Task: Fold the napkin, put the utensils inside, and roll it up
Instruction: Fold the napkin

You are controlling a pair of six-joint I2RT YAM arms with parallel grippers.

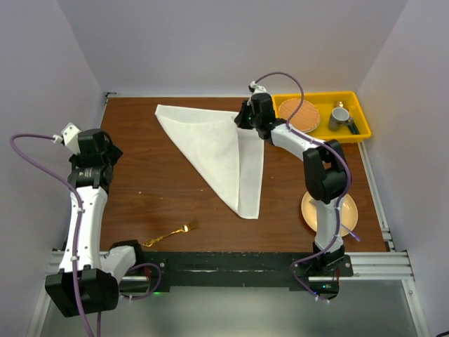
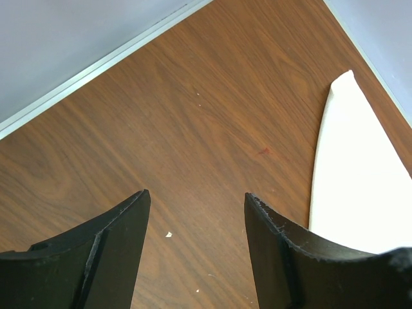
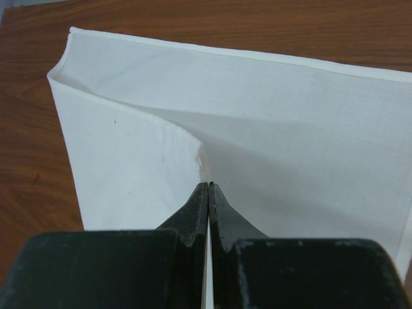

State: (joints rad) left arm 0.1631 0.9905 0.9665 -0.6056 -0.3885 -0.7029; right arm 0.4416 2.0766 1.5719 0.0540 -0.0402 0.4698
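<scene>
The napkin (image 1: pixel 217 151) lies on the far middle of the table (image 1: pixel 154 193), folded into a rough triangle. In the top view one edge runs straight across from 9 to 3 o'clock. Its long axis runs from the far-left corner at 11 o'clock to a narrow tip pointing toward 5 o'clock.

The right gripper (image 1: pixel 243 121) is at the napkin's far-right corner. In its wrist view the right gripper's (image 3: pixel 207 185) fingers are pressed together, pinching a puckered fold of the cloth (image 3: pixel 290 129) with a raised layer to the left.

The left gripper (image 1: pixel 111 152) hangs at the table's left side, well apart from the napkin. Its fingers (image 2: pixel 122 238) are spread over bare wood with nothing between them, and one napkin corner (image 2: pixel 360 193) shows at 3 o'clock.

The gold fork (image 1: pixel 170 235) lies near the front edge, well apart from the napkin. Its long axis runs from 8 to 2 o'clock, with the broader end toward 2.
</scene>
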